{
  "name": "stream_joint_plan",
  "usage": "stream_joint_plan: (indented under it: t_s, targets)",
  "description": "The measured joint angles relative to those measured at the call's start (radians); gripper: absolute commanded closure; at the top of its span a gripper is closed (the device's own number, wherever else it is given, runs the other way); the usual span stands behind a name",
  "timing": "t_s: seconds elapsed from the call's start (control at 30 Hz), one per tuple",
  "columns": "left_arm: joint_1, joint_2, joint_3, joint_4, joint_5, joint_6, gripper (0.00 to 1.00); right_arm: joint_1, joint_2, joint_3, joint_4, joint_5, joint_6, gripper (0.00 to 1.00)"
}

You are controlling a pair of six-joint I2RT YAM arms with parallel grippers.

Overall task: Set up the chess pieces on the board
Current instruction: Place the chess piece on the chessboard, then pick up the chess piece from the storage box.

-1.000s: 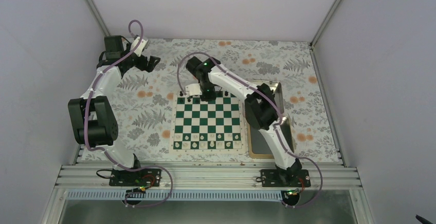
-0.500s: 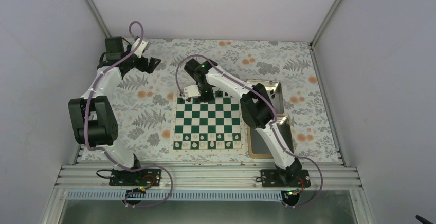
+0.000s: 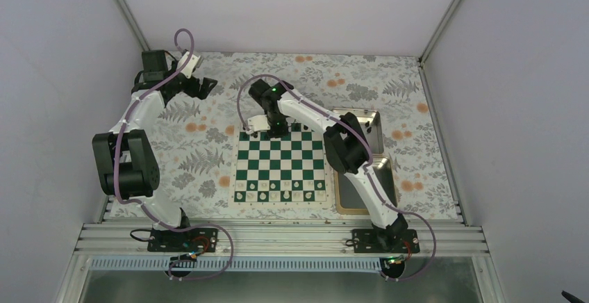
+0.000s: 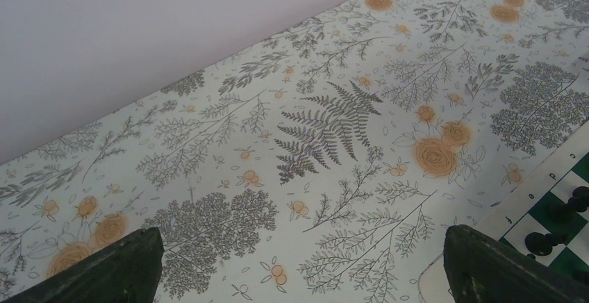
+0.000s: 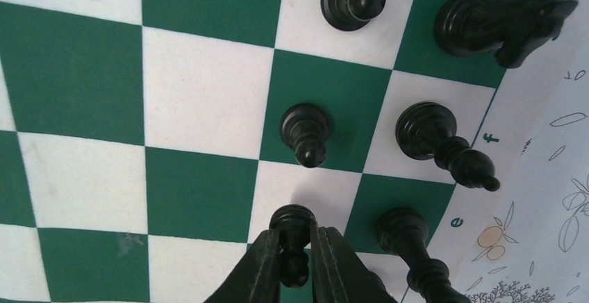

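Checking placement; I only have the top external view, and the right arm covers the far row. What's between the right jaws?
Observer: In the right wrist view, the right gripper has its jaws closed on a black pawn, which stands on a white square of the board.
Operator: Neighbours in the way?
Observer: No. The next pawn is one square over and a taller piece stands on the border-side square. Both are clear of the jaws.
Operator: Left arm?
Observer: In the left wrist view, the left gripper has its jaws wide open with nothing between them. It is over the floral cloth, beside the board's corner.
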Motion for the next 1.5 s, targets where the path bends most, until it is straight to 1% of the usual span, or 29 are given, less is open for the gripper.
stream_joint_plan:
  t_s: [0.1,0.17,0.23,0.47,0.53,0.57,0.63,0.67,0.73,0.83,0.93,0.97,1.07,1.17,1.23,1.5]
  targets:
    - [0.000,0.000,0.000,0.000,0.000,0.000,0.00,0.000,0.003,0.000,0.006,0.000,-0.003,0.72]
    - [0.000,0.000,0.000,0.000,0.000,0.000,0.00,-0.001,0.006,0.000,0.010,0.000,-0.003,0.69]
    - [0.000,0.000,0.000,0.000,0.000,0.000,0.00,-0.003,0.008,0.000,0.013,0.001,-0.002,0.66]
    - [0.000,0.000,0.000,0.000,0.003,0.000,0.00,-0.010,0.003,0.000,0.016,0.005,0.003,0.65]
    - [0.000,0.000,0.000,0.000,0.003,0.000,0.00,-0.016,-0.017,-0.003,0.002,0.000,0.009,0.63]
    - [0.000,0.000,0.000,0.000,0.002,0.000,0.00,-0.020,-0.035,-0.009,-0.003,-0.003,0.014,0.60]
    - [0.000,-0.001,0.000,0.000,0.002,0.000,0.00,-0.037,-0.111,-0.047,-0.008,-0.013,0.029,0.57]
    - [0.000,-0.002,0.000,0.000,0.001,0.000,0.00,-0.052,-0.158,-0.072,-0.009,-0.015,0.036,0.53]
    - [0.000,-0.006,0.000,-0.001,0.000,0.000,0.00,-0.103,-0.290,-0.144,0.002,-0.016,0.051,0.51]
    - [0.000,-0.010,0.000,0.000,-0.001,0.000,0.00,-0.253,-0.483,-0.249,0.028,-0.008,0.062,0.44]
    - [0.000,-0.011,0.000,0.000,-0.001,0.000,0.00,-0.454,-0.594,-0.356,0.066,0.018,0.066,0.45]
    - [0.000,-0.011,0.000,0.000,-0.001,0.000,0.00,-0.525,-0.610,-0.407,0.084,0.038,0.066,0.46]
    - [0.000,-0.011,0.000,0.000,-0.002,0.000,0.00,-0.646,-0.599,-0.532,0.106,0.070,0.064,0.50]
    - [0.000,-0.011,0.000,0.000,-0.001,-0.003,0.00,-0.683,-0.540,-0.584,0.105,0.076,0.065,0.51]
    - [0.000,-0.011,0.000,0.000,-0.001,-0.003,0.00,-0.687,-0.502,-0.584,0.117,0.068,0.067,0.51]
    - [0.000,-0.011,0.000,-0.001,-0.002,-0.003,0.00,-0.690,-0.430,-0.568,0.156,0.057,0.075,0.53]
